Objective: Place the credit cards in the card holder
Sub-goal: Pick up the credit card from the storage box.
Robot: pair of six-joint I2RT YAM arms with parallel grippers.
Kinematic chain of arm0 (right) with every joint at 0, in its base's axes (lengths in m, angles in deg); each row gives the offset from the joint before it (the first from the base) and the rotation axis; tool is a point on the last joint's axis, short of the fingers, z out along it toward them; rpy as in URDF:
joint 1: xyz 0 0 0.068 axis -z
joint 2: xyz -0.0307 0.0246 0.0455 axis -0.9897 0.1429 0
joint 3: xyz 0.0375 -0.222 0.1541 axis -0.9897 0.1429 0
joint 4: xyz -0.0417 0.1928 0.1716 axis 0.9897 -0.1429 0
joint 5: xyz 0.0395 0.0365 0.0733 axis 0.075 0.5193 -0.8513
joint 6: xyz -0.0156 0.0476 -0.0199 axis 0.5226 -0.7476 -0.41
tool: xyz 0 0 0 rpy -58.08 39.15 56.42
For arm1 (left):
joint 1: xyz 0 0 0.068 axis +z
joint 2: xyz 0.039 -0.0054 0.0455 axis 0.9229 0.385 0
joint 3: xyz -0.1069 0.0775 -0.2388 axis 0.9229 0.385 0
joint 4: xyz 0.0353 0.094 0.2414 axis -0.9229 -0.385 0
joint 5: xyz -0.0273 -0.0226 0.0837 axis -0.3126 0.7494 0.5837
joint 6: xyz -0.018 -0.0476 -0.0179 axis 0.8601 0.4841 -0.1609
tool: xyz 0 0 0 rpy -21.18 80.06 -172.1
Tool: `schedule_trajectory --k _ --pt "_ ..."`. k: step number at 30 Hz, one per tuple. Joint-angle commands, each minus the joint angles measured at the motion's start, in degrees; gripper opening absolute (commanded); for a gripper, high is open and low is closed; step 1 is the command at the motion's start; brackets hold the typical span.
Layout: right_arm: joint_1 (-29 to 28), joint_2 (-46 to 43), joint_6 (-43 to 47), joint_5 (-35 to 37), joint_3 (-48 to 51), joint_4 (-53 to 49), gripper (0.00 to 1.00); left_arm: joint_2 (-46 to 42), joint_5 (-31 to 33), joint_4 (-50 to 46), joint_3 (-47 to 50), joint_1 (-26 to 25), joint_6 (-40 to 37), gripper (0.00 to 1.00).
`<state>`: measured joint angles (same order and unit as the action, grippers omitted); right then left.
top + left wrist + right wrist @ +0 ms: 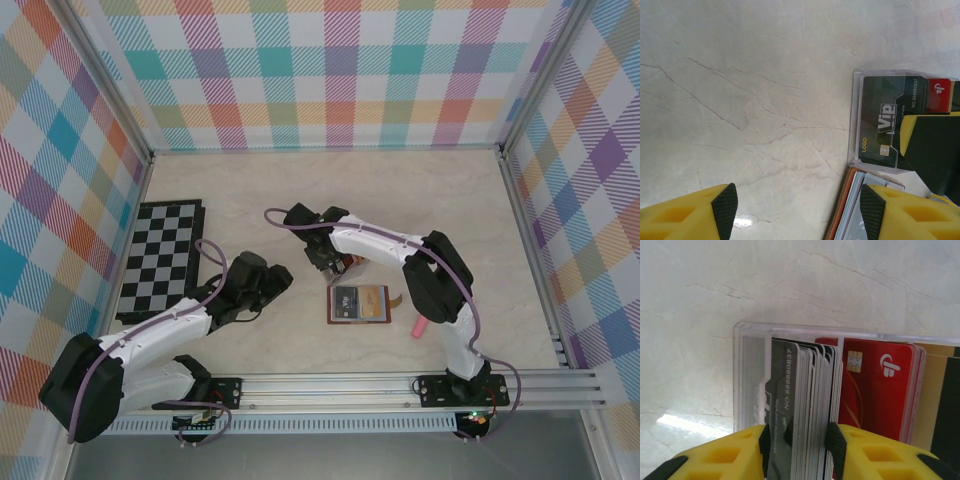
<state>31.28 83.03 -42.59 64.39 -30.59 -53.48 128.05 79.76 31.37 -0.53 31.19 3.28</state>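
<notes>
A pale marble-patterned table [450,200] sits inside plaid walls, with a folding checkerboard [160,260] at its left edge. The right gripper [800,447] reaches to the middle of the table. Its yellow fingers with black pads are parted at a stack of dark and grey credit cards [805,405], which stand upright in a clear rack [750,365]. A red card [880,390] stands just beside that stack in the same rack. The left gripper [798,211] hangs low over bare table with its jaws spread wide and nothing between them. The brown card holder [370,303] lies open flat on the table, just on the near side of the rack (a dark card shows on its left half).
</notes>
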Motion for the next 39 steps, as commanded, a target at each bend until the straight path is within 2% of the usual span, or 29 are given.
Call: schedule_trajectory --k 1,9,26,29,35,39 --pt "-0.6 1.0 0.4 4.0 -1.7 -2.5 0.39 -1.1 1.1 -1.3 0.9 0.9 0.4 0.68" --pt "-0.8 -2.0 1.3 8.5 -1.2 -2.1 0.37 -1.4 1.0 -1.2 1.1 0.9 0.6 0.69" --pt "-0.8 -4.2 1.0 7.4 -0.5 -2.4 0.08 -0.6 0.4 -0.9 1.2 0.9 0.5 0.7" --pt "-0.8 -5.1 0.7 5.6 -0.4 -2.6 0.04 -0.6 0.3 -0.9 1.0 0.9 0.5 0.7" --pt "-0.7 -9.3 -0.8 -0.1 0.7 -2.1 0.01 -0.4 -0.5 -0.5 0.2 0.9 -0.3 0.7" --pt "0.9 -15.9 -3.0 -9.1 4.6 1.8 0.0 -0.1 -3.1 1.8 -0.8 1.2 -1.7 0.71"
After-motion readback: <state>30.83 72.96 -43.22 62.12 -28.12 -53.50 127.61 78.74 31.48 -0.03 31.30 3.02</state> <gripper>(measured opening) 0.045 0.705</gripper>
